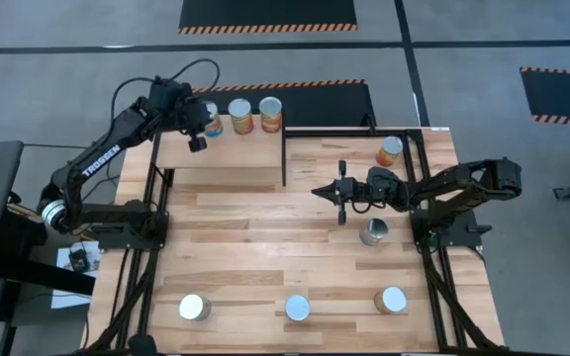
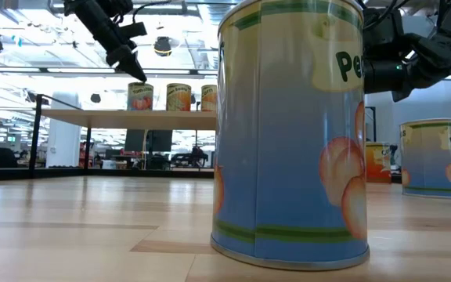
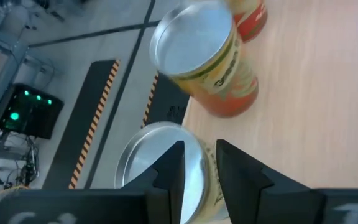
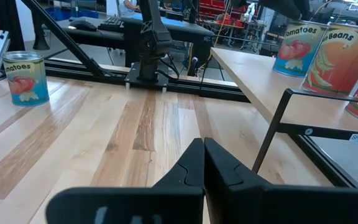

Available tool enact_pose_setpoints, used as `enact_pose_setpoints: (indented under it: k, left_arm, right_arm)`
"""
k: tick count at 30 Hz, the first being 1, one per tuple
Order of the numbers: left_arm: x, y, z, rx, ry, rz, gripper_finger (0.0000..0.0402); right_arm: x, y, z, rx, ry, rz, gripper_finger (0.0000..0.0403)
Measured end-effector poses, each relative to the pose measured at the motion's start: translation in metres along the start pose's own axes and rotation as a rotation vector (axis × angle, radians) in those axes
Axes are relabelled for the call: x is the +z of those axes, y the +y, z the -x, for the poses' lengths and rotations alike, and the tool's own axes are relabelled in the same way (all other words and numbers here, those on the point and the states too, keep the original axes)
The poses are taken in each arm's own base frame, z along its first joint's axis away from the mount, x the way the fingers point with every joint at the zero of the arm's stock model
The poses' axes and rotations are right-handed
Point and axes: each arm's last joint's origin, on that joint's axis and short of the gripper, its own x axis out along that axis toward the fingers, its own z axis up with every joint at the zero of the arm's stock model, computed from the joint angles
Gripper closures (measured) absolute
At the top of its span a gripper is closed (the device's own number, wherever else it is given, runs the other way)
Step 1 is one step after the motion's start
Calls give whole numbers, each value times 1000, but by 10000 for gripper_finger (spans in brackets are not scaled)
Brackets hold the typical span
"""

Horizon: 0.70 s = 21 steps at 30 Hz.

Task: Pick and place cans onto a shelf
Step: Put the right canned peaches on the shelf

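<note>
Three cans stand upright in a row on the far part of the light-wood shelf (image 1: pixel 236 158): a blue-labelled one (image 1: pixel 212 125), a middle one (image 1: pixel 240 115) and an orange one (image 1: pixel 270 114). My left gripper (image 1: pixel 198 140) hovers just above the blue-labelled can (image 3: pixel 160 158) on its near side, fingers pointing down and a narrow gap apart, touching nothing. In the low view my left gripper (image 2: pixel 135 72) is clear of that can's top (image 2: pixel 139 84). My right gripper (image 1: pixel 318 191) is shut and empty above the table's middle, pointing toward the left edge.
On the tabletop an orange can (image 1: pixel 390 150) sits at the far right and a grey can (image 1: pixel 375 232) near the right arm's base. Three more cans (image 1: pixel 194 308) (image 1: pixel 297 309) (image 1: pixel 392 300) stand along the near edge. The shelf's black frame (image 1: pixel 284 158) borders its right side.
</note>
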Motion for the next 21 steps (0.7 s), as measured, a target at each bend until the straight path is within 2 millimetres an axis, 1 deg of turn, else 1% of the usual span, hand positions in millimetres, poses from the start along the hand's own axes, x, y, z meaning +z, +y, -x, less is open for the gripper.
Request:
enact_pose_setpoints:
  k: [2, 6, 8, 10, 14, 17, 19, 21]
  left_arm:
    - [5, -4, 8, -6, -53, -15, 319]
    - [16, -16, 34, -67, -203, -12, 319]
    - [20, -27, 44, -140, -272, -1, 322]
    - [20, -43, 48, -228, -329, -9, 333]
    - [15, -79, 43, -340, -442, -49, 370]
    - [9, -106, 33, -389, -551, -21, 395]
    - [5, -123, 27, -422, -638, -5, 398]
    - [0, -138, 22, -444, -705, 10, 398]
  right_arm:
    - [0, 0, 0, 0, 0, 0, 388]
    - [0, 0, 0, 0, 0, 0, 388]
    - [0, 0, 0, 0, 0, 0, 388]
    - [0, 0, 0, 1, -1, 0, 388]
    - [1, 4, -1, 6, -2, 1, 388]
    - [6, 8, -4, 11, -13, 4, 388]
    - [11, 10, -6, 24, -16, 4, 388]
    - [18, 14, -9, 50, 17, 2, 388]
